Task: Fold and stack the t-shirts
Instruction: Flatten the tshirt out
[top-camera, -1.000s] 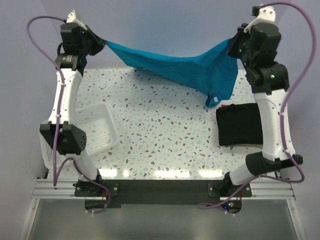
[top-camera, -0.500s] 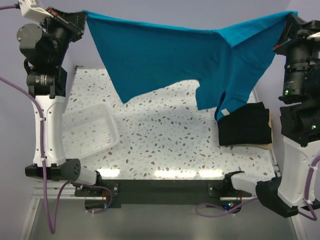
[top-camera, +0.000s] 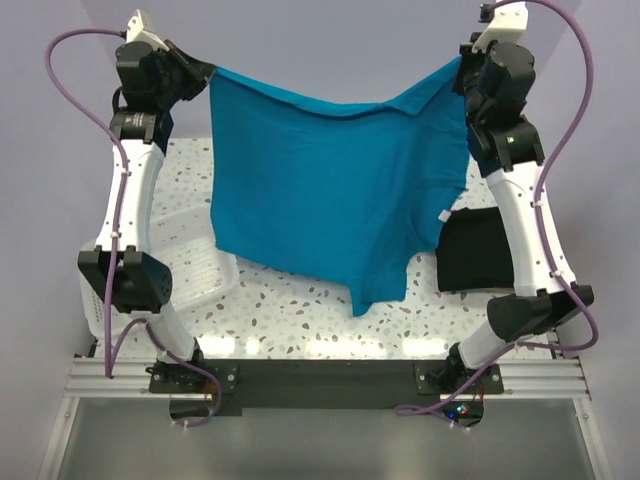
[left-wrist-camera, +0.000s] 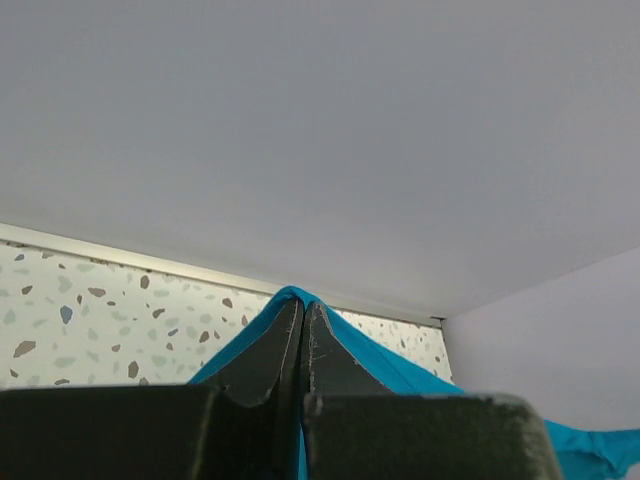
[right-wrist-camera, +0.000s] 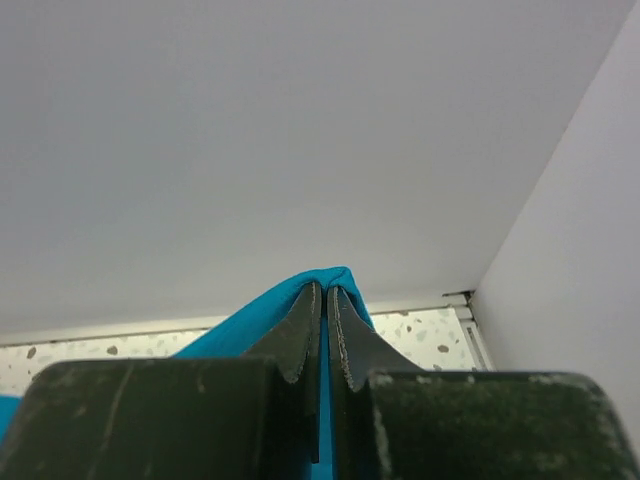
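The teal-blue t-shirt (top-camera: 330, 190) hangs spread out in the air over the table, held up by its two upper corners. My left gripper (top-camera: 207, 74) is shut on its left corner, where blue cloth (left-wrist-camera: 285, 297) wraps over the fingertips. On the right corner my right gripper (top-camera: 460, 66) is shut too, with cloth (right-wrist-camera: 330, 277) bunched over its tips. The shirt's lower edge hangs near the table's front middle. A folded black t-shirt (top-camera: 478, 250) lies flat on the table at the right, partly behind the right arm.
A white mesh basket (top-camera: 195, 260) sits at the table's left side, partly behind the hanging shirt and the left arm. The speckled table (top-camera: 300, 310) shows below the shirt; walls close in at the back and right.
Both arms swung up toward the camera and back again; the teal shirt, draped low and sagging a second ago, now hangs down as a flat sheet between the grippers.
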